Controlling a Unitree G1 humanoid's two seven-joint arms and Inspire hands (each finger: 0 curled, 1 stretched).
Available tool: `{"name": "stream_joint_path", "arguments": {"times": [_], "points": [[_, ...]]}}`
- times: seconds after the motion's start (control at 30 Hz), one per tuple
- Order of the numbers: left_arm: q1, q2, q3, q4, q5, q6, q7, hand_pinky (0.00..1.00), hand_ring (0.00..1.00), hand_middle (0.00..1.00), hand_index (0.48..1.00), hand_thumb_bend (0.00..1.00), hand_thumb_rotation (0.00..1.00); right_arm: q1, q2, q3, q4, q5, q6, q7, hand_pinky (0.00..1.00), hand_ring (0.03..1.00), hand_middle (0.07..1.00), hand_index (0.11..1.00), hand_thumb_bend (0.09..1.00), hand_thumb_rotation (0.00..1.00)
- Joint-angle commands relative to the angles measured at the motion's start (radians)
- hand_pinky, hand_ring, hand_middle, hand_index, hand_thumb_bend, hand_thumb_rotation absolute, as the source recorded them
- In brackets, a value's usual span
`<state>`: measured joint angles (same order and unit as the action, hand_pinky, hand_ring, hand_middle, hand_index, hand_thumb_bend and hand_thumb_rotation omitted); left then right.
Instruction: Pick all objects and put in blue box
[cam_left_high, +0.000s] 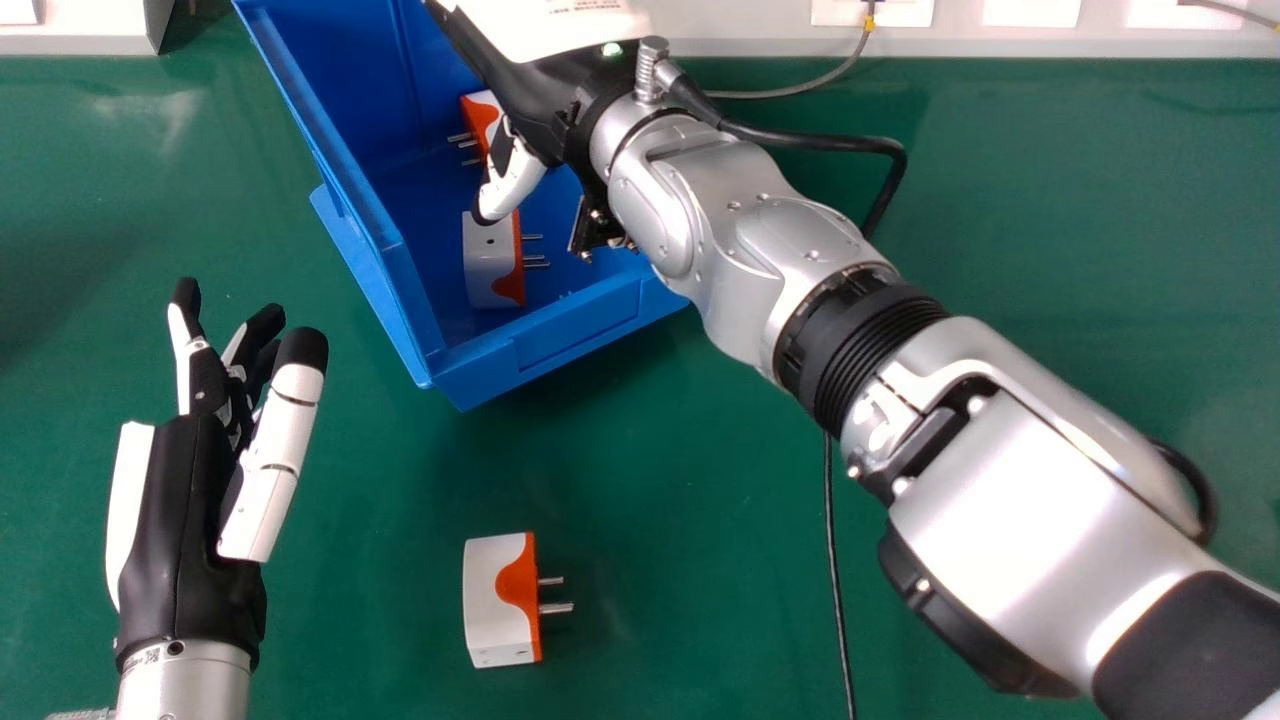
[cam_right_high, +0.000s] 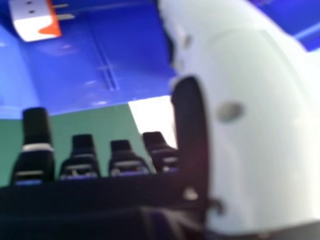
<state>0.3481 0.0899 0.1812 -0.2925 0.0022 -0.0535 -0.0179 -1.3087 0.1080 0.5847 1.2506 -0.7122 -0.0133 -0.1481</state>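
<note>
Loose plug adapter (cam_left_high: 498, 605): on the green table (cam_left_high: 700, 560), toward its near edge, outside the box; a blocky white shell with an orange face and metal pins. Its long axis runs from near edge toward far edge, pins aimed at the table's right edge.
Left hand (cam_left_high: 180, 510): over the table's left part, fingers loosely extended and apart from the thumb, holding nothing; smooth white plates over matte black.
Nearer hand: the left; the loose plug adapter lies to its right and slightly toward the near edge.
Black cable (cam_left_high: 838, 570): thin, running toward the near edge, right of the loose plug adapter.
Right forearm (cam_left_high: 1040, 500): glossy silver, slanting from the table's right side toward the box.
Blue box (cam_left_high: 580, 330): ribbed, hard plastic by its look, set askew, one corner toward the near edge.
White adapter (cam_left_high: 490, 262): inside, near the box's near wall, pins to the right.
Right hand (cam_left_high: 535, 110): above the box, fingers relaxed, thumb apart, nothing gripped.
Orange-faced adapter (cam_left_high: 482, 115): farther inside, pins to the left.
Next move: likely fetching the last piece; the right hand would need to come back over the near wall.
</note>
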Motion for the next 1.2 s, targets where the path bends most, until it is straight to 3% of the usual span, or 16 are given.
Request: {"name": "stream_joint_path", "arguments": {"times": [0.0, 0.17, 0.33, 0.43, 0.57, 0.9, 1.17], "points": [[-0.006, 0.004, 0.003, -0.01, 0.004, -0.011, 0.004, 0.86, 0.93, 0.94, 0.95, 0.59, 0.81, 0.002, -0.023, -0.021, -0.062, 0.016, 0.004, -0.005, 0.81, 0.961, 1.0, 0.952, 0.582, 0.0], [-0.012, 0.012, 0.006, -0.001, 0.01, -0.01, 0.005, 0.86, 0.93, 0.93, 0.949, 0.6, 0.81, 0.071, -0.06, -0.061, -0.21, 0.046, 0.037, 0.023, 0.82, 0.967, 1.0, 0.966, 0.658, 0.05], [-0.015, 0.02, 0.006, -0.003, 0.01, -0.003, 0.002, 0.86, 0.93, 0.93, 0.948, 0.59, 0.8, 0.286, -0.123, -0.12, -0.625, 0.054, 0.148, 0.062, 0.81, 0.969, 1.0, 0.962, 0.681, 0.06], [-0.025, 0.029, 0.013, 0.014, 0.007, -0.005, -0.003, 0.86, 0.93, 0.93, 0.95, 0.58, 0.8, 0.442, -0.172, -0.138, -0.911, 0.033, 0.204, 0.108, 0.79, 0.97, 1.0, 0.96, 0.681, 0.04], [-0.029, 0.035, 0.015, 0.014, 0.009, -0.003, -0.005, 0.86, 0.93, 0.93, 0.951, 0.58, 0.8, 0.592, -0.217, -0.146, -1.17, 0.008, 0.244, 0.16, 0.79, 0.968, 1.0, 0.959, 0.679, 0.04], [-0.04, 0.057, 0.027, 0.043, -0.002, -0.019, -0.015, 0.86, 0.93, 0.94, 0.953, 0.57, 0.8, 0.963, -0.332, -0.185, -1.618, -0.017, 0.236, 0.204, 0.73, 0.899, 0.983, 0.94, 0.68, 0.09], [-0.035, 0.058, 0.038, 0.043, -0.006, -0.025, -0.028, 0.86, 0.93, 0.94, 0.953, 0.56, 0.8, 1.225, -0.413, -0.284, -1.819, -0.026, 0.197, 0.213, 0.72, 0.902, 0.983, 0.943, 0.677, 0.13]]}}
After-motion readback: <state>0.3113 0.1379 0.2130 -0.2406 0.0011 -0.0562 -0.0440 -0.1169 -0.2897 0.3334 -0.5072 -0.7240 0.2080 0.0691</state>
